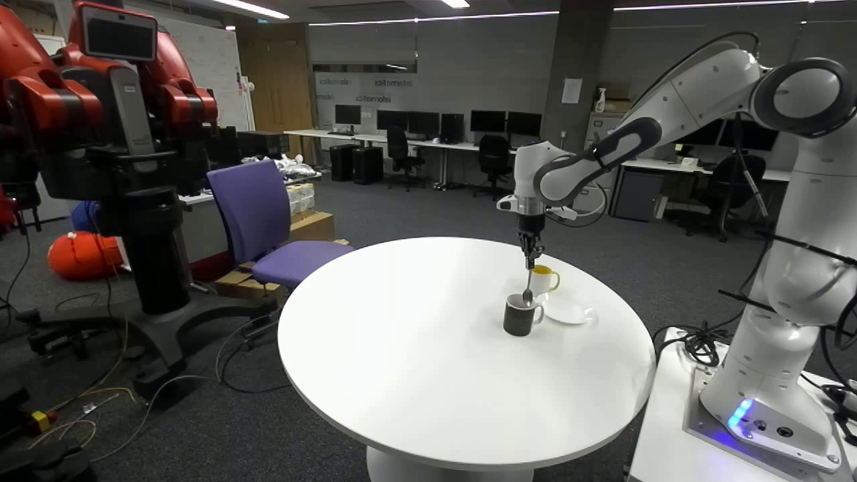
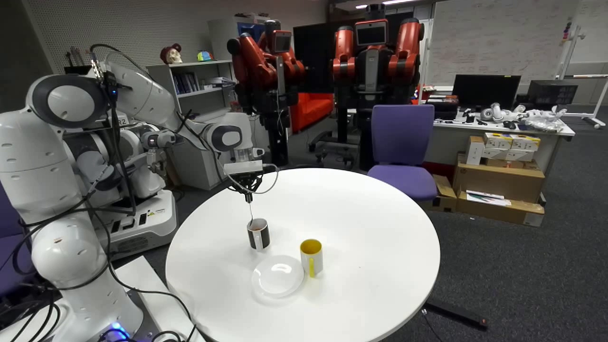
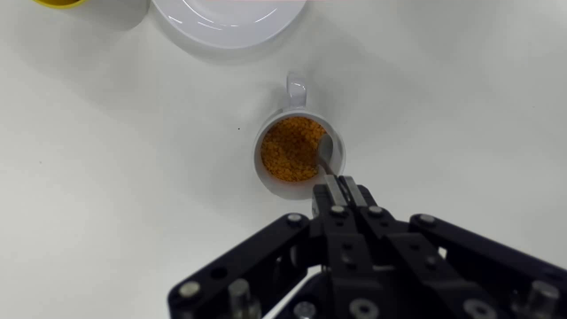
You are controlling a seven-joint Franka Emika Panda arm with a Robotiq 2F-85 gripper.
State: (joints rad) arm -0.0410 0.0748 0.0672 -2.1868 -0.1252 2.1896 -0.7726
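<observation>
My gripper (image 3: 339,178) is shut on the handle of a metal spoon (image 3: 325,148), which hangs bowl-down from the fingertips. Beneath it stands a dark mug with a white handle (image 1: 517,320), upright and partly filled with orange grains (image 3: 288,155). The spoon's bowl overlaps the right side of the mug's opening in the wrist view. Whether it dips inside or hovers at rim height I cannot tell. In an exterior view the gripper (image 2: 249,198) is above the mug's far rim. A white plate (image 2: 278,275) lies beside the mug, close to a white mug with yellow inside (image 2: 319,259).
All of this stands on a round white table (image 1: 402,335). The arm's base (image 1: 770,408) is mounted on a white bench at the table's side. A purple chair (image 2: 401,142) stands by the table's edge, and red robots (image 2: 373,57) stand behind it.
</observation>
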